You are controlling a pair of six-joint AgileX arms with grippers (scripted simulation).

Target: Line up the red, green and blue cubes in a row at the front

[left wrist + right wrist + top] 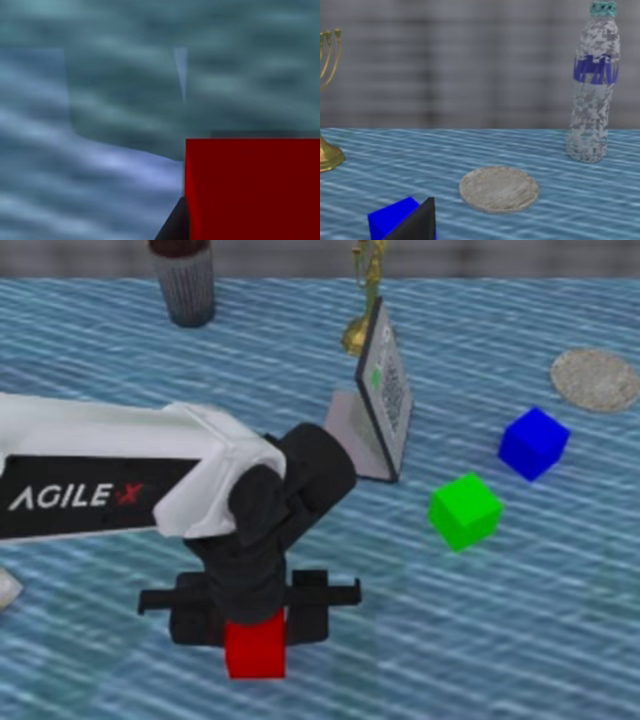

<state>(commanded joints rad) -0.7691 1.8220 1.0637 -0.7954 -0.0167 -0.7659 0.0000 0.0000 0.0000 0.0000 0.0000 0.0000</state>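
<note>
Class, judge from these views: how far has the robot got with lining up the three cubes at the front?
Done: nothing is lined up yet. In hand: the left gripper is at the red cube near the front edge, left of centre; whether it grips is unclear. Left: the green cube and blue cube sit farther back on the right, untouched. The right arm is out of the top view.

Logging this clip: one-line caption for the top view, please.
Left end effector over the red cube at the table's front; green cube and blue cube wait to the right.
</note>
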